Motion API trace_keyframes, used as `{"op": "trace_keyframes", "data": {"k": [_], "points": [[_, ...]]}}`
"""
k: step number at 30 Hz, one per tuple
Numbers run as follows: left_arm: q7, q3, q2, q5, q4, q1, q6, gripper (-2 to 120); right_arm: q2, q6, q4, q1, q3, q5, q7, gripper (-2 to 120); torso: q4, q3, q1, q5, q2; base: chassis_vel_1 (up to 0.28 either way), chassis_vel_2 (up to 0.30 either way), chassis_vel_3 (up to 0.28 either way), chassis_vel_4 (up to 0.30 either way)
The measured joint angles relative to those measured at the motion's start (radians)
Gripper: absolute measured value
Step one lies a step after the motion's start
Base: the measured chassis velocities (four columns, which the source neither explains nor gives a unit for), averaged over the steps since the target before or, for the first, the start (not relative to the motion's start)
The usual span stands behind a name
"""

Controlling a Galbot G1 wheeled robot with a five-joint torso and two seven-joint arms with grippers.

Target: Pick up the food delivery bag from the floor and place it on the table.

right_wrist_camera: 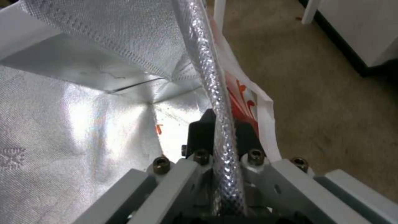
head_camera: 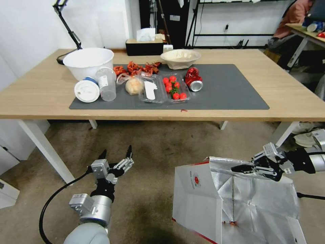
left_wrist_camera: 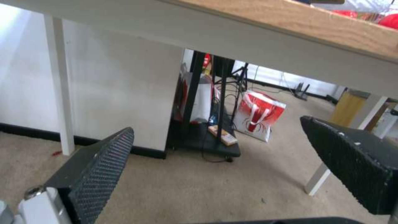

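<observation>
The food delivery bag (head_camera: 199, 200) stands upright over the floor (head_camera: 152, 159), mouth up, foil lining showing, just in front of the table (head_camera: 44, 91). The right gripper (head_camera: 242, 168) pinches its far rim. The left gripper (head_camera: 116, 154) hovers beside, fingers spread, open carpet between.

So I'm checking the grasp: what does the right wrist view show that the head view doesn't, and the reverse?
Right wrist view only: a close-up of the right gripper's jaws shut on the foil-lined rim of the food delivery bag. Head view only: the table, its dark mat, white bowl, tomatoes, and the left gripper, open, beside the bag. Both: the bag, right gripper and floor.
</observation>
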Motion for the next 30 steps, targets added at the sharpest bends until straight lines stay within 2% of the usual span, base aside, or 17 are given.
{"op": "trace_keyframes", "data": {"k": [30], "points": [[0.000, 0.002, -0.003, 0.003, -0.005, 0.004, -0.004, 100, 0.002, -0.002, 0.006, -0.002, 0.005, 0.000, -0.004, 0, 0.0000, 0.075, 0.049, 0.0000, 0.124, 0.000, 0.000, 0.000, 0.000]]}}
